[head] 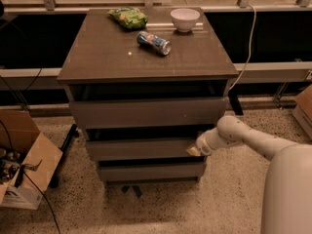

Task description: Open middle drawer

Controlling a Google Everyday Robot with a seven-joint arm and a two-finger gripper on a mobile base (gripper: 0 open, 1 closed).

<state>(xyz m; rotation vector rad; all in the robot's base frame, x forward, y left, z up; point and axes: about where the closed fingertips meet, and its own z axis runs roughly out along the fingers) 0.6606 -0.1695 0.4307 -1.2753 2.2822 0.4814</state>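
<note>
The grey-brown cabinet has three handleless drawers. The middle drawer (141,148) is the mid-height front panel, with a dark gap above it. The top drawer (146,112) sits above and the bottom drawer (151,170) below. My gripper (194,150) is at the right end of the middle drawer's front, at the top right corner, on the end of my white arm (243,136) reaching in from the right. The tips are partly hidden against the panel edge.
On the cabinet top (107,52) lie a green snack bag (128,17), a tipped can (153,42) and a white bowl (185,19). An open cardboard box (22,160) stands on the floor at left. A cable (248,43) hangs at right. Another box (304,108) is at far right.
</note>
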